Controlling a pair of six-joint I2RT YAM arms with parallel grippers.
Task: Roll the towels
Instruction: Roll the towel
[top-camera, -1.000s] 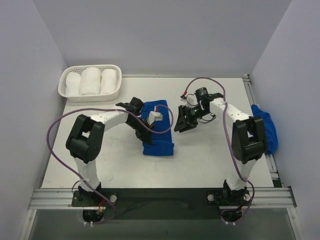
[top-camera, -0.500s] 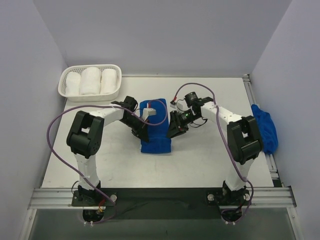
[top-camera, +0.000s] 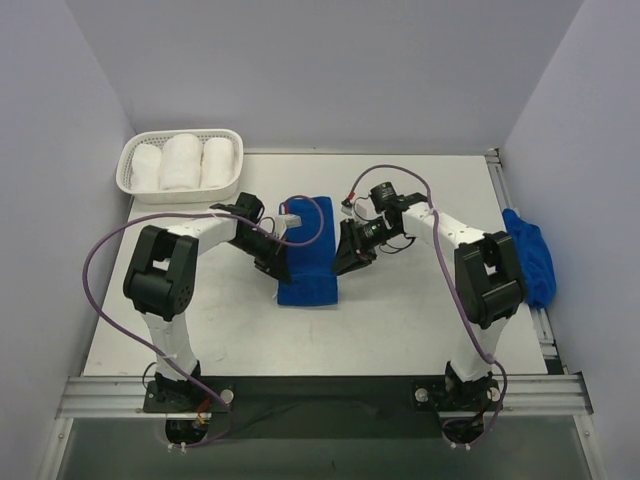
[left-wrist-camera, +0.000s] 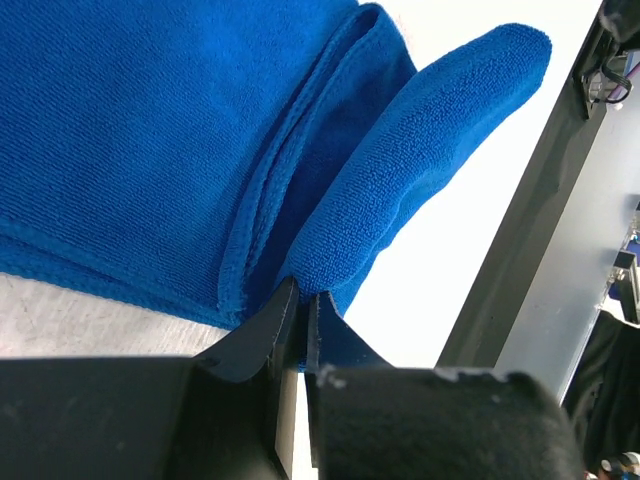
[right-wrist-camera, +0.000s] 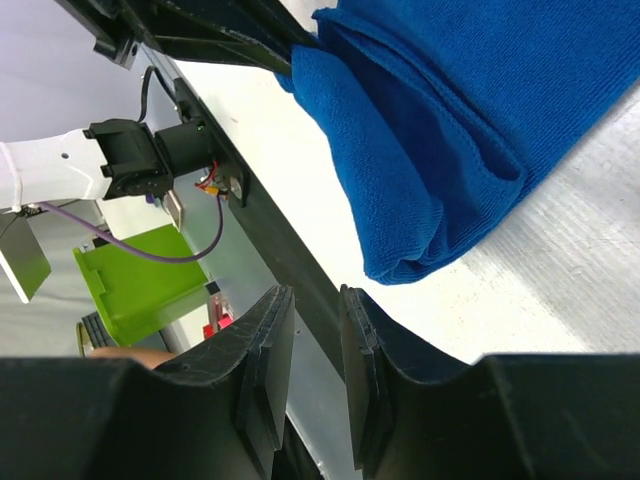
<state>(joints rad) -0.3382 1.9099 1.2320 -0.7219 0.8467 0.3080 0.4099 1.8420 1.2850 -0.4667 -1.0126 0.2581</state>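
on the table (top-camera: 400, 320), folded blue towel (top-camera: 318, 270) flat, left gripper (left-wrist-camera: 303, 300) nearly pressed together at its left fold, right gripper (right-wrist-camera: 313, 292) slightly spread, empty, just beside its right edge, second blue towel (top-camera: 530, 262) bunched far right, white rolls (top-camera: 182, 162) in the far basket (top-camera: 127, 185).

White arms (top-camera: 205, 233), black joints, purple cables (top-camera: 87, 272), apparently black fingers (left-wrist-camera: 250, 340)

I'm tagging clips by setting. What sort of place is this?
Probably a lab robot test cell, not a home: plain pale walls box in a white table, two arms are bolted to a metal rail at its near edge, plus a basket of rolled white towels.
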